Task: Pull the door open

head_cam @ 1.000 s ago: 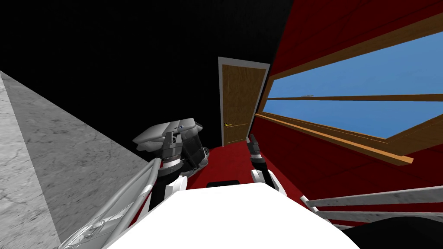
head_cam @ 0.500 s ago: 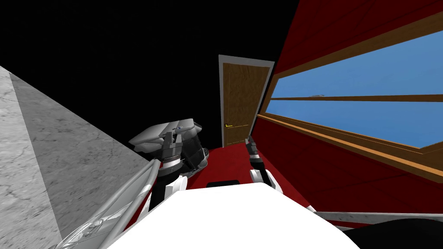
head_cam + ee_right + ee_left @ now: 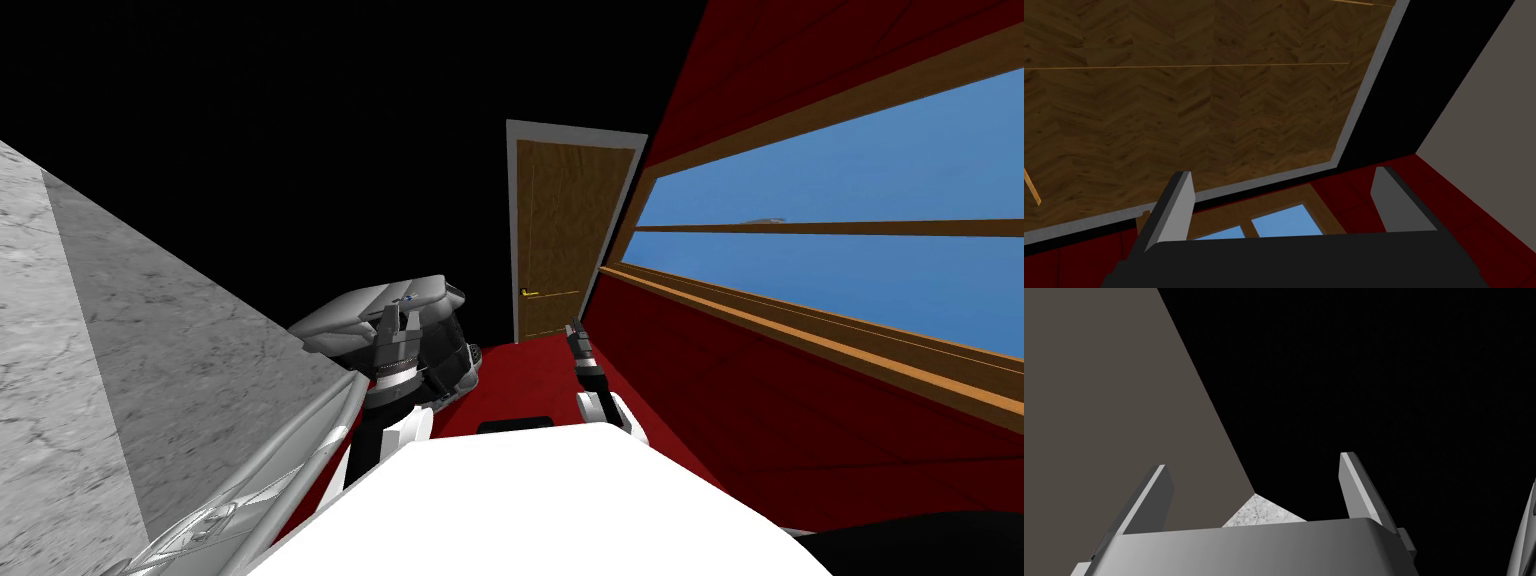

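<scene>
Far ahead of you, the brown wooden door (image 3: pixel 553 245) sits in its grey frame (image 3: pixel 512 230), with its gold handle (image 3: pixel 529 292) on the left edge, well apart from the right gripper (image 3: pixel 573 331) (fingers spread wide, nothing between them). Your left gripper (image 3: pixel 393 318), off to the left, is spread empty too.

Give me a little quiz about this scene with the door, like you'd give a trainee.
1. True or false: the right end effector grips the small brass lever handle of the brown wooden door.
2. In the head view, the long blue window in the dark red wall lies on the door's: A left, B right, C top.
3. Fill in: the left end effector is ____, holding nothing.

Key: 1 false; 2 B; 3 open.
</scene>
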You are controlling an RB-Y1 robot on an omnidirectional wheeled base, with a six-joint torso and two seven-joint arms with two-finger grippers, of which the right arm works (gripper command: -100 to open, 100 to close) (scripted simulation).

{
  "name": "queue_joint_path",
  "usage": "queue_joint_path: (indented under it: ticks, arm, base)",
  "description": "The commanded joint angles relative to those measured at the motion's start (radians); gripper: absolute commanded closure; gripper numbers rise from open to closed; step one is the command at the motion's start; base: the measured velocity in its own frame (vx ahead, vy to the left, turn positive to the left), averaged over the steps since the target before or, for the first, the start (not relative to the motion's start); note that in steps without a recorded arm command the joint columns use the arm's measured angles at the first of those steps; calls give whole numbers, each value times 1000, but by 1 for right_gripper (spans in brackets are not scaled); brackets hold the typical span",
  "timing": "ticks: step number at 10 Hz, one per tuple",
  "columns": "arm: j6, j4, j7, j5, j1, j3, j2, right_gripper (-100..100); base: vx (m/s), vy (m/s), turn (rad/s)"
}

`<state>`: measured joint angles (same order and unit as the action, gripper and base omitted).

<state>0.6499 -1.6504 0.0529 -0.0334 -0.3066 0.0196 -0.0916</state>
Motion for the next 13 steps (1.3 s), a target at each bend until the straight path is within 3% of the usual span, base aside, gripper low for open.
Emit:
queue_joint_path:
  ticks: [1,8,9,13]
  arm:
    - [12,50,-1,5,20,5,-2,-100]
    - [34,244,-8,24,93,21,-6,-100]
    - [34,244,-8,24,93,21,-6,-100]
    - [47,351,-12,35,134,30,-5,-100]
  base:
    - [93,-65,64]
    - [87,-64,74]
    - [60,-35,27]
    - [68,-44,69]
